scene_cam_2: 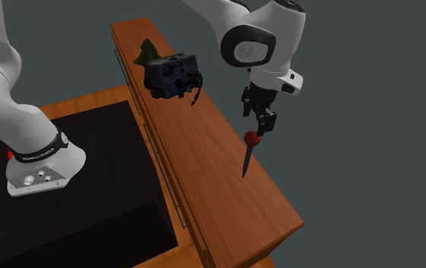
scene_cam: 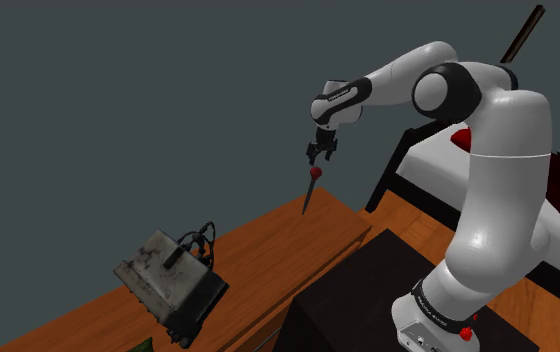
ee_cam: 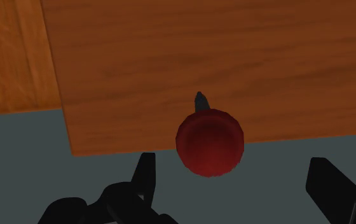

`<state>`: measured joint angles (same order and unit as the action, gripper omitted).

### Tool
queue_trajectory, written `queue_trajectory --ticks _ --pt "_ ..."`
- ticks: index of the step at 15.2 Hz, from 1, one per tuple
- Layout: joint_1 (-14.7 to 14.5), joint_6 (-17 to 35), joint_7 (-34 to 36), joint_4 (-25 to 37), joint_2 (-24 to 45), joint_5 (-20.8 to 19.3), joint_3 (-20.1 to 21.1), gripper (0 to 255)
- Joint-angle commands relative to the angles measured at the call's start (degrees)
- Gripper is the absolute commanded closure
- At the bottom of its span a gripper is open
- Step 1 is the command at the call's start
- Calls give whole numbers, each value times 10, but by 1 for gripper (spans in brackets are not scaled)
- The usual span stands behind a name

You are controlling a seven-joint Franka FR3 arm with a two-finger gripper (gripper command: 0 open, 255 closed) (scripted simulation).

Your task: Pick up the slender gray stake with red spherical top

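Right now I see the pincer (scene_cam: 320, 155) hanging wide open in the air, well apart from the battered dark box (scene_cam: 171, 280), above the other end of the wooden surface (scene_cam: 268, 250) on which that box sits. Its two black fingers (ee_cam: 146, 173) stand far apart and grip nothing. The stake (scene_cam_2: 249, 156) is directly under them, equally far from the box. It is a thin dark shaft, close to upright with a slight lean. Its red ball top (ee_cam: 210, 141) sits just below the fingertips and between them, touching neither. The tip points down at the wood close to the surface's edge, and I cannot tell whether it rests there. Loose black cables (scene_cam_2: 196, 87) hang off the box on the side facing the stake. A green thing (scene_cam_2: 146, 52) lies just behind the box, on the side away from the stake. The black stand (scene_cam_2: 90, 175) is off to one side of the box, next to the surface's front.
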<state>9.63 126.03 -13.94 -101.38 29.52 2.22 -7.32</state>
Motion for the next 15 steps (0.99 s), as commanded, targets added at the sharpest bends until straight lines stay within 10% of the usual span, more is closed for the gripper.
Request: queue_trajectory --ticks 1,10,11,15 --pt "7 0 -5 31 34 5 1 0" --pt "9 40 -6 29 72 9 4 0" --pt "9 41 -7 28 72 9 4 255" --pt "10 41 -8 28 71 9 4 255"
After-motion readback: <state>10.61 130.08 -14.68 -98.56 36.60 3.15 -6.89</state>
